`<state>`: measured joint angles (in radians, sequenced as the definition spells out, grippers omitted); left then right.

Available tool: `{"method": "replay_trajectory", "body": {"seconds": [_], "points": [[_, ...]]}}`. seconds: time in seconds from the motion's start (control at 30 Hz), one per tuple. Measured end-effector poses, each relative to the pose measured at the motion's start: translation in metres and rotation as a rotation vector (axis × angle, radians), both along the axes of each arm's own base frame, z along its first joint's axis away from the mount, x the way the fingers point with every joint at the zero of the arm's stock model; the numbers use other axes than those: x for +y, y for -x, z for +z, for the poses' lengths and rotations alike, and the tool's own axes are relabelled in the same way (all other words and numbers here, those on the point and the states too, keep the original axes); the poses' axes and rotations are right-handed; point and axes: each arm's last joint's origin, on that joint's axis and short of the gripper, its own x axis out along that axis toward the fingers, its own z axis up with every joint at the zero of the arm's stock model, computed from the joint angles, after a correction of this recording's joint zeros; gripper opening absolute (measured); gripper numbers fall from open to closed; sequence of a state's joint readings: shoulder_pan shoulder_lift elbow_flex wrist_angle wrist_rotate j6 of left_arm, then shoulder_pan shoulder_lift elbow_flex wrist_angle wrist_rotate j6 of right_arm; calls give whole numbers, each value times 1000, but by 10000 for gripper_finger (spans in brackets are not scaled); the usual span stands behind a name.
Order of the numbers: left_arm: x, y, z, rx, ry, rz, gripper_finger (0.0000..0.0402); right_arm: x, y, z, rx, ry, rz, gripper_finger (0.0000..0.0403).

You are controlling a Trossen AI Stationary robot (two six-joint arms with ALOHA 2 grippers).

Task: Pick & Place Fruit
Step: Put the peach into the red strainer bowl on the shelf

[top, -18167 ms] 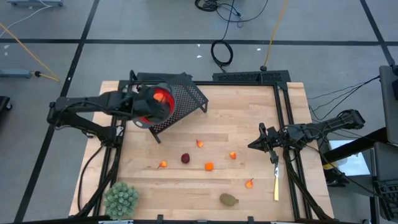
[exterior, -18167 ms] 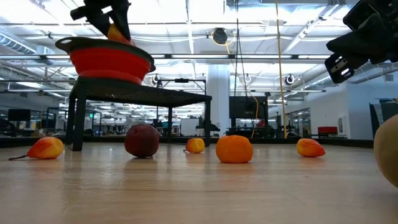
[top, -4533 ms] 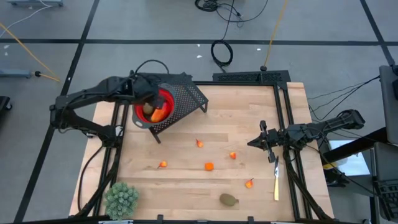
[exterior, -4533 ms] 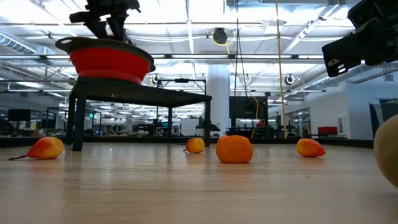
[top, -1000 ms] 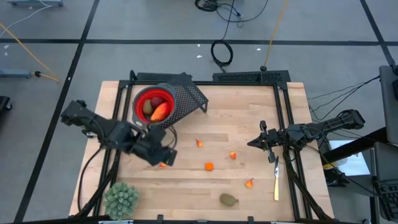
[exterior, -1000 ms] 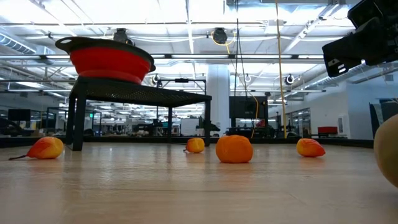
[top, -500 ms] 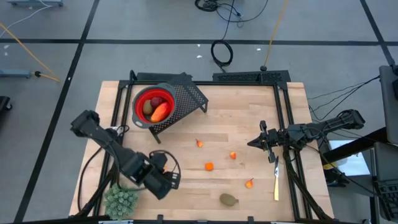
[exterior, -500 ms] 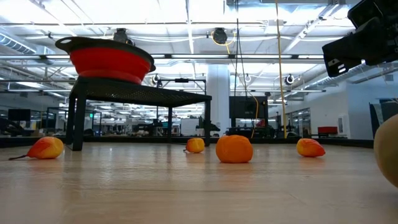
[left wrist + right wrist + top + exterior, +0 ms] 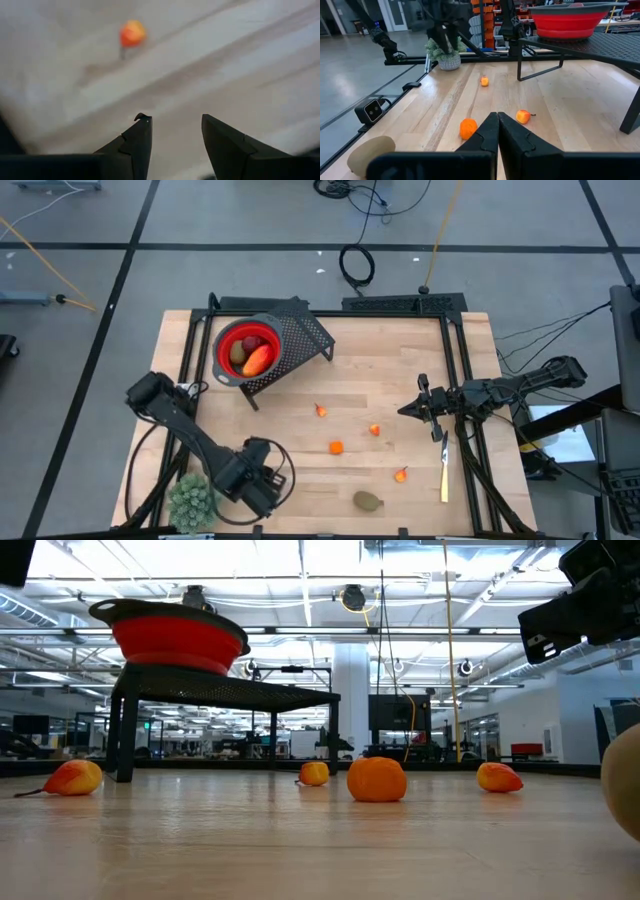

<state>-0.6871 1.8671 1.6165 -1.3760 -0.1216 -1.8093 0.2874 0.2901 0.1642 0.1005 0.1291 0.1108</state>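
- The left gripper (image 9: 262,486) hangs over the table's (image 9: 400,370) front edge, just beside the spiky plant (image 9: 190,500). Its wrist view shows the fingers (image 9: 134,142) parted with nothing between them.
- That same view shows one orange-red fruit with a stem (image 9: 132,33) on bare wood ahead of the gripper. It is blurred. It is probably the stemmed piece at the low view's left (image 9: 72,777), and from above the left arm seems to cover it.
- Step in hand, as I judge it: reaching for the next loose fruit, with the grasp not yet begun. The next move calls for bringing the open fingers down to either side of that small piece, closing on it, and carrying it to the bowl.
- A brownish-green oval (image 9: 368,500) lies near the front edge. The low view cuts it off at the frame's side.
- Farther in, well apart from each other, lie a small piece with a stem (image 9: 402,474), a round orange (image 9: 336,447) and two tiny bits (image 9: 375,430) (image 9: 320,411).
- The right gripper (image 9: 497,120) waits above the table's right side with its fingers pressed together and empty. A yellow strip (image 9: 443,465) lies nearby; what it is I cannot tell.
- Farthest back, the red bowl (image 9: 224,360) sits on a black mesh rack (image 9: 305,335). It already holds a second oval (image 9: 237,352), a longer red-orange piece (image 9: 257,361) and something dark red, partly hidden. From table height only the bowl's outside shows.
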Motion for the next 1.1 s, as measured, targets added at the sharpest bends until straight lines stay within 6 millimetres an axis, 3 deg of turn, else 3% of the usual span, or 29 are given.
{"method": "replay_trajectory", "body": {"seconds": [0.33, 0.63, 1.1], "points": [[12, 4, -13, 96, -143, -144, 168, 0, 0, 0, 0, 0, 0, 0], [4, 11, -31, 34, -247, -314, 168, 0, 0, 0, 0, 0, 0, 0], [0, 24, -59, -63, -220, -224, 168, 0, 0, 0, -1, 3, 0, 0]]}}
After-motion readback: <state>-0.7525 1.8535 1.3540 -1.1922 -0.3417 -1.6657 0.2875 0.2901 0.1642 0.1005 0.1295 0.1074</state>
